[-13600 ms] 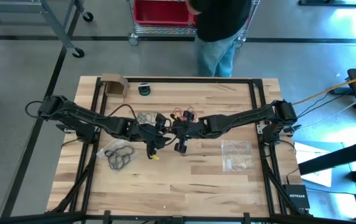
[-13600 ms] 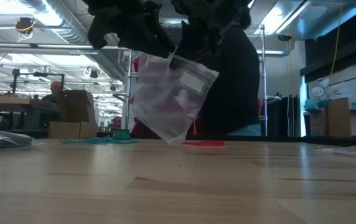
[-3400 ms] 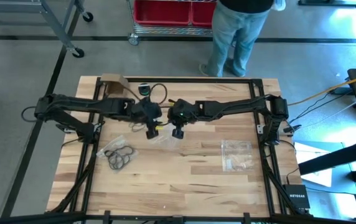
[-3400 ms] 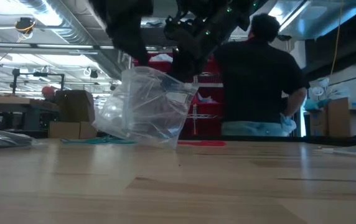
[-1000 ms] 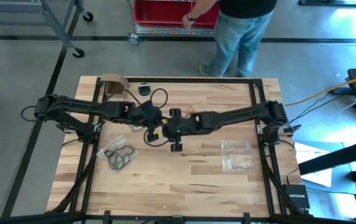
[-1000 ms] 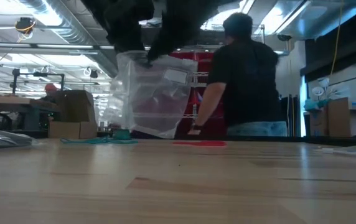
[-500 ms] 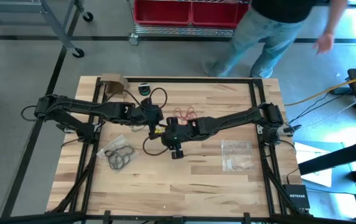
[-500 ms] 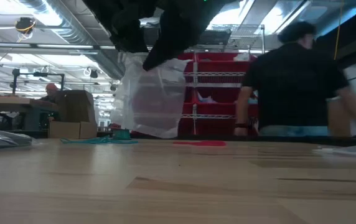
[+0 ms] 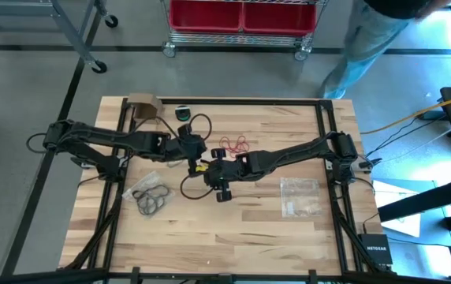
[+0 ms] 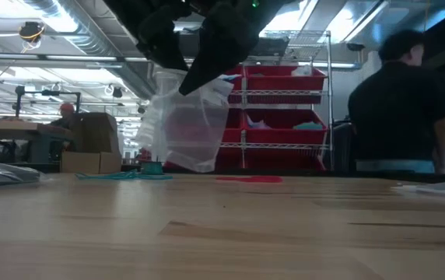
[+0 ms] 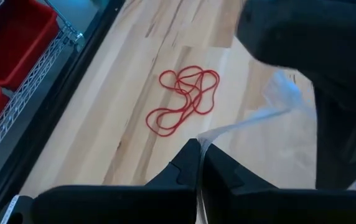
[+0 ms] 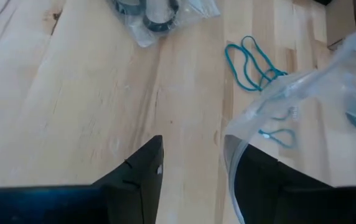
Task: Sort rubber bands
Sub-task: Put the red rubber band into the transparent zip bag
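Your left gripper (image 11: 198, 163) is pinched shut on the top edge of a clear zip bag (image 10: 187, 128) and holds it in the air over the middle of the table (image 9: 233, 237). The right gripper (image 12: 193, 162) sits just beside it, fingers apart, with the bag's rim running along the inner face of one finger (image 12: 252, 180) — not squeezed, as far as the right wrist view shows.

None of the loose rubber bands is in either gripper. The red rubber bands (image 11: 184, 99) lie in a loose tangle on the wood, just past the bag toward the table's far edge. The teal rubber bands (image 12: 252, 62) lie flat near the left arm's side, and the black rubber bands (image 9: 153, 199) are already in a second bag on the table's left part. A third bag (image 9: 299, 196) lies flat to the right, well apart.

You look to be at the bag-opening step — the mouth has to be spread before one colour goes in. Next you need the right fingers to catch the free lip and draw it away from the left pinch. The film is thin and slack, so watch that you don't grab both layers.

Both arms reach in low and long from their own sides, wrists meeting at the centre, and the bag hangs below them clear of the wood.
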Motion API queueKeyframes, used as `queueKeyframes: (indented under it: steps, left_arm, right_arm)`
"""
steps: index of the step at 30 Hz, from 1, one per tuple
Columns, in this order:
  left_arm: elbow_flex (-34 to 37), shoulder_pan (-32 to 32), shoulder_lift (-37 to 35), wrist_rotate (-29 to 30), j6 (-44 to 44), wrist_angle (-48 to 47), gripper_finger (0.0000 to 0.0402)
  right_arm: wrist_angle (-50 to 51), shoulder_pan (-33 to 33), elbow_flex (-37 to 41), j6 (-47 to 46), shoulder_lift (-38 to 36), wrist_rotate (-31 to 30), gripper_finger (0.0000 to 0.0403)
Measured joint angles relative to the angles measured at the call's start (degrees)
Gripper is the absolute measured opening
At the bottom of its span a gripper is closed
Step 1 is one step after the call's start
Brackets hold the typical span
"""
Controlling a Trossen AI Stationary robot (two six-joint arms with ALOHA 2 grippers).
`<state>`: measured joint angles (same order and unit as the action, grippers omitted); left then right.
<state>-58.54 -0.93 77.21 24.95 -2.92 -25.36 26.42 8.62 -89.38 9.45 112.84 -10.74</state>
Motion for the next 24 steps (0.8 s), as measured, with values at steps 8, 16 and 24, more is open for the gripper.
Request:
queueKeyframes:
  steps: [8,16,24]
  left_arm:
    - [0.0,-0.2,0.0,-0.1,-0.2,-1.0,0.0]
    - [0.0,-0.3,0.0,-0.2,-1.1,-1.1,0.0]
    - [0.0,-0.3,0.0,-0.2,-1.3,-1.1,0.0]
  right_arm:
    - [2.7,0.0,0.0,-1.7,-2.1,0.0,0.0161]
    - [8.0,0.1,0.0,-3.3,-10.7,-0.2,0.0161]
    - [16.9,-0.1,0.0,-3.2,-18.8,-4.6,0.0161]
